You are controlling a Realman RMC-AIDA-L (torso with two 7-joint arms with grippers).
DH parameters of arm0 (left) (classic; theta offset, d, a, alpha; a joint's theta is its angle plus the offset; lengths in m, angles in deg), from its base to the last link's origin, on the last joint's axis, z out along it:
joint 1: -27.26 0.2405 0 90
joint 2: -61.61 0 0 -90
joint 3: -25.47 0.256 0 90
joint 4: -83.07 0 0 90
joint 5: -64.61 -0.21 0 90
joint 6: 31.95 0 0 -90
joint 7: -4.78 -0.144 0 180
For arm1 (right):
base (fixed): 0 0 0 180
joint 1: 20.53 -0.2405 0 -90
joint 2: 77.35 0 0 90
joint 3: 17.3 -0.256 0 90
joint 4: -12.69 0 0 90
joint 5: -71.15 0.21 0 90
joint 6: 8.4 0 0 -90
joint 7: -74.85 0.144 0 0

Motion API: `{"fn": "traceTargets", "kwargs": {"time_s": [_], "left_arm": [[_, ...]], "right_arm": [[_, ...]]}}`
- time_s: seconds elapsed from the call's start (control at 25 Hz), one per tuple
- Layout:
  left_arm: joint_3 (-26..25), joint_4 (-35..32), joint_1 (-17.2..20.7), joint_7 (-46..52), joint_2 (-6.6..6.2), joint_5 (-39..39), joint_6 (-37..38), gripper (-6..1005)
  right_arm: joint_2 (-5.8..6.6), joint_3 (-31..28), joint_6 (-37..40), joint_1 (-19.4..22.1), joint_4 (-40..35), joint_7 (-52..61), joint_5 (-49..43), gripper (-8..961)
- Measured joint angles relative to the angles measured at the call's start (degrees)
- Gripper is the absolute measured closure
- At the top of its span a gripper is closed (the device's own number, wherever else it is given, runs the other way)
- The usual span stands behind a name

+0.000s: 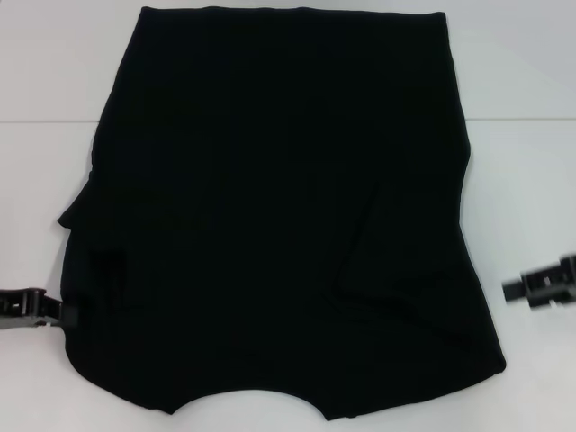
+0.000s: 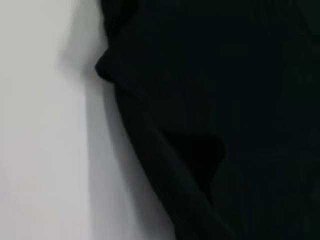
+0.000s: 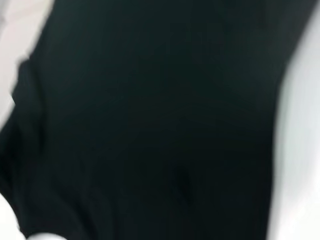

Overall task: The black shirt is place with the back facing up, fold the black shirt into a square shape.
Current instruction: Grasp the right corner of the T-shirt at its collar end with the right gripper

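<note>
Head view: black shirt (image 1: 279,216) lies between left end effector (image 1: 54,310) and right end effector (image 1: 515,288).

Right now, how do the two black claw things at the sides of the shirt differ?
The left gripper touches the black shirt at its near left edge; the right gripper hovers apart from it above the white table. The left gripper lies slightly nearer the robot than the right gripper. Both are black, low, and point inward at the shirt.

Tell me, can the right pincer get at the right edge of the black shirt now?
Probably yes. The right pincer hovers beside the black shirt, apart from its right edge, with only bare white table between them.
</note>
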Motion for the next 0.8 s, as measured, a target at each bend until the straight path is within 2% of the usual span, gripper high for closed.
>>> {"fn": "traceTargets", "kwargs": {"time_s": [0.16,0.48,0.8], "left_arm": [[-0.03,0.52,-0.53,0.0,-0.08,0.1,-0.31,953],[-0.01,1.82,-1.46,0.01,-0.21,0.13,-0.97,953],[-0.04,1.9,-1.98,0.15,-0.22,0.16,-1.1,953]], "right_arm": [[-0.77,0.65,-0.04,0.24,0.1,-0.66,-1.9,347],[-3.96,2.37,-2.38,0.3,0.41,-4.5,-3.41,346],[-5.15,5.05,-4.33,0.69,0.62,-4.21,-3.46,346]]}}
